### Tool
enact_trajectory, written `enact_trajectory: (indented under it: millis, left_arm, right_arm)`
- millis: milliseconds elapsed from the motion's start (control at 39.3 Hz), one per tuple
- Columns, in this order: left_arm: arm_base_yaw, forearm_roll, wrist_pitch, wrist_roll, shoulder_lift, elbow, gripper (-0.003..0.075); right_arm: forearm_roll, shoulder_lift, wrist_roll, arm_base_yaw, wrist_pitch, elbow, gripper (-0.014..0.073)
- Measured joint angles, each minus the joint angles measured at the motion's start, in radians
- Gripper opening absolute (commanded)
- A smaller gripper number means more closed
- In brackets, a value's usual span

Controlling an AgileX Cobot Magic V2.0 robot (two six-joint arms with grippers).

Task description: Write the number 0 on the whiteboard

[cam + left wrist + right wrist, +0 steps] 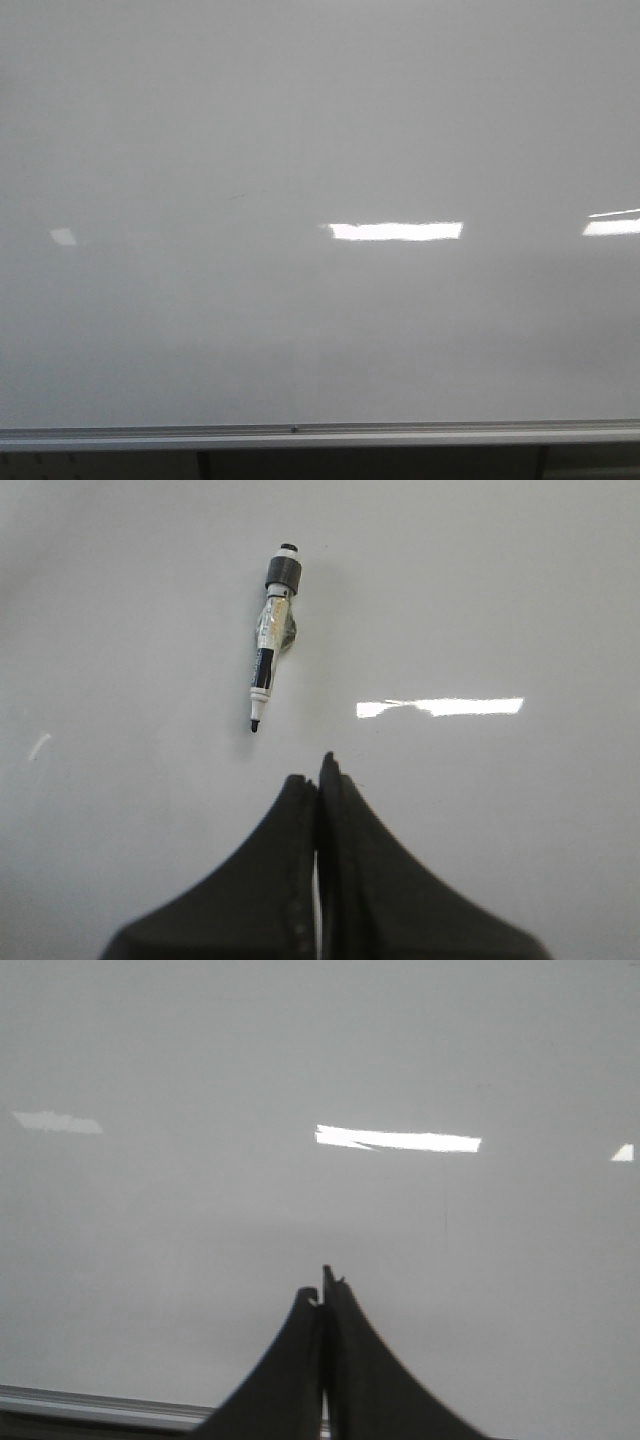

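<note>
Ahead of left hand (318, 780), marker (272, 640) flat on whiteboard (520, 590), tip hand-ward.

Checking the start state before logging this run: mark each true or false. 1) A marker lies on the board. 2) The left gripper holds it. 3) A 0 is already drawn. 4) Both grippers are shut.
1) True: a marker lies on the whiteboard, uncapped.
2) False: the left gripper is shut on nothing; the marker lies apart from it.
3) False: no 0 shows in any view.
4) True: the right gripper is shut too.
</note>
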Motion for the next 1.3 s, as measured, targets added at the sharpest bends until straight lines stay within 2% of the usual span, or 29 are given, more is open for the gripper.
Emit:
enact_trajectory:
  millis: [178, 305, 509, 661, 814, 916, 967, 1043, 1119, 1196, 1247, 1297]
  left_arm:
    - [0.000, -0.016, -0.084, 0.000, 0.000, 0.000, -0.0020]
    - [0.000, -0.031, -0.135, 0.000, 0.000, -0.018, -0.0020]
    - [0.000, -0.031, -0.005, 0.000, 0.037, -0.201, -0.0020]
    - [0.000, -0.009, 0.106, 0.000, 0.175, -0.329, -0.0020]
    - [0.000, 0.000, 0.136, 0.000, 0.317, -0.389, -0.0019]
    - [0.000, 0.002, 0.142, 0.000, 0.352, -0.396, -0.0010]
    - [0.000, 0.002, 0.147, 0.000, 0.359, -0.396, 0.0020]
    - [0.000, 0.002, 0.149, 0.000, 0.359, -0.396, 0.0143]
    - [0.000, 0.002, 0.150, 0.000, 0.359, -0.396, 0.0357]
    - [0.000, 0.002, 0.150, 0.000, 0.359, -0.396, 0.0563]
    - [0.000, 0.002, 0.150, 0.000, 0.359, -0.396, 0.0664]
    - [0.000, 0.002, 0.150, 0.000, 0.359, -0.396, 0.0707]
  right_arm:
    - [0.000, 0.000, 0.000, 0.000, -0.034, 0.000, -0.0067]
    - [0.000, 0.000, 0.000, 0.000, 0.009, -0.056, -0.0063]
    - [0.027, 0.034, 0.017, 0.000, 0.157, -0.292, -0.0058]
    - [0.033, 0.179, 0.022, 0.000, 0.237, -0.448, -0.0058]
    - [0.035, 0.311, 0.024, 0.000, 0.251, -0.515, -0.0053]
    - [0.035, 0.347, 0.024, 0.000, 0.251, -0.525, 0.0033]
    - [0.035, 0.352, 0.024, 0.000, 0.256, -0.525, 0.0107]
    - [0.037, 0.353, 0.024, 0.000, 0.258, -0.525, 0.0274]
    - [0.037, 0.354, 0.024, 0.000, 0.261, -0.527, 0.0430]
    - [0.037, 0.354, 0.024, 0.000, 0.262, -0.527, 0.0516]
    - [0.037, 0.354, 0.024, 0.000, 0.262, -0.527, 0.0543]
    - [0.037, 0.354, 0.024, 0.000, 0.265, -0.527, 0.0547]
